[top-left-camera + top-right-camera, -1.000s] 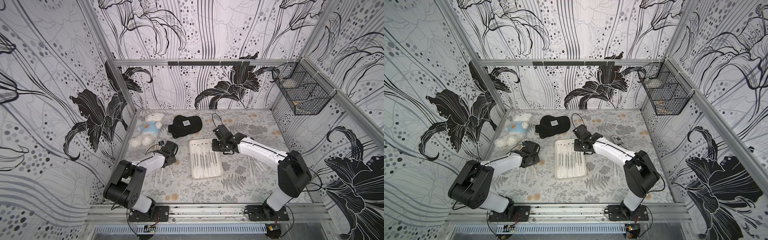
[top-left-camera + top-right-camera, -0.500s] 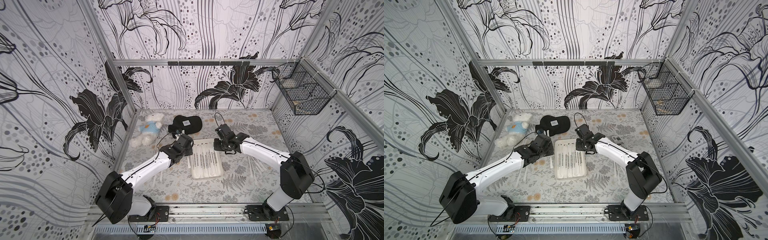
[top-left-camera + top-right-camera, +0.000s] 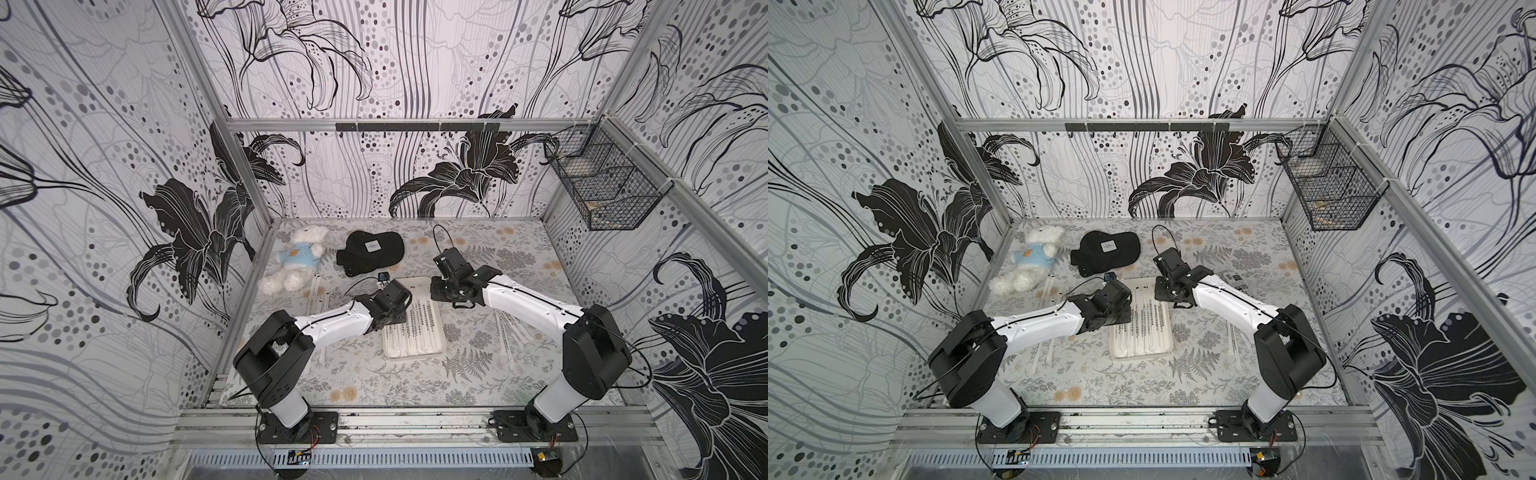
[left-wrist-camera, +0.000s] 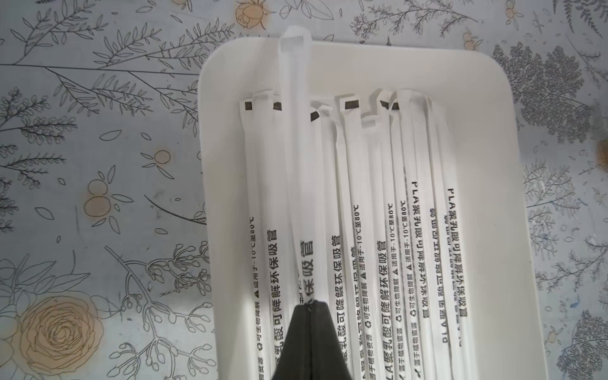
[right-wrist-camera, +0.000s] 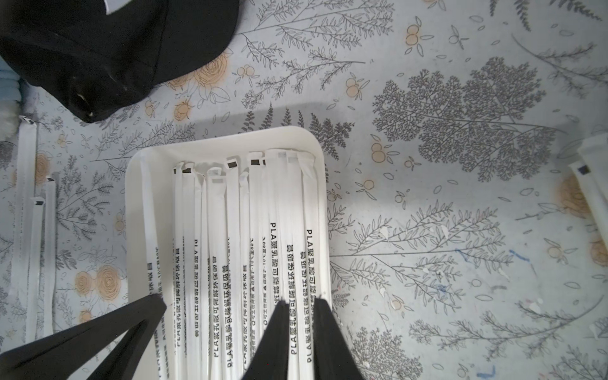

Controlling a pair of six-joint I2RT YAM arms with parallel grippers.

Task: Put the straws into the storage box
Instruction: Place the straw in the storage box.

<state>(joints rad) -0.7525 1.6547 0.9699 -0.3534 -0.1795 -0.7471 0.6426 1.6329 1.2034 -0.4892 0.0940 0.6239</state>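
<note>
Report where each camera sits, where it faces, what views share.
Top views: high over the front rail, looking down and inward; both show the left arm and right arm whole.
Left wrist: above the storage box, facing its far end; left gripper shut on a held straw.
Right wrist: same box end, cap beyond; right gripper nearly shut above straws.
Shared: both wrist views show that end; the right one also catches the left gripper.
</note>
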